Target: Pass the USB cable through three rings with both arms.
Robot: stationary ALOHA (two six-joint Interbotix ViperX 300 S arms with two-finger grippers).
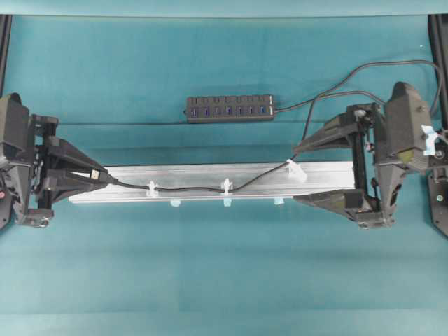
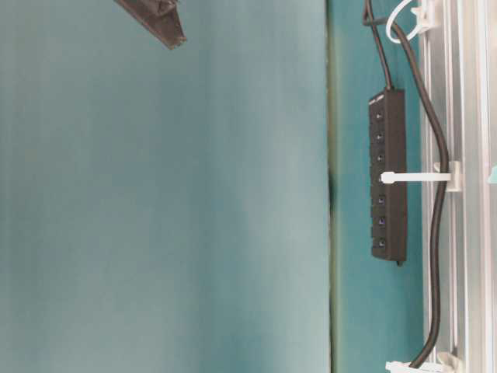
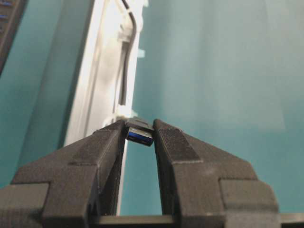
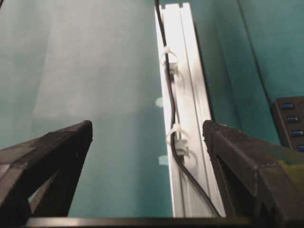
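Reaching in level from the left edge of the overhead view, left gripper [image 1: 98, 176] clamped on the plug of the USB cable [image 1: 189, 187], fingers pointing along the aluminium rail [image 1: 210, 173] toward the middle; seen from the left wrist view, plug [image 3: 139, 133] pinched between the two fingertips [image 3: 112, 137] with its blue-lined metal mouth facing the camera. Stretching from that plug rightward along the rail, cord threaded through the three rings: first ring [image 1: 152, 188] just beside the left gripper, second ring [image 1: 226, 186] near the rail's middle, third ring [image 1: 296, 170] near the rail's right end, then climbing off the rail and curving back to the black USB hub [image 1: 229, 108] lying on the teal surface [image 1: 224, 266] behind the rail. Hovering at the right end of the rail, right gripper [image 1: 297, 173] held level and pointing left, jaws spread wide to either side of the rail and third ring, gripping nothing; from the right wrist view, both fingers [image 4: 61, 156] well apart with rail and cord [image 4: 173, 118] running between them
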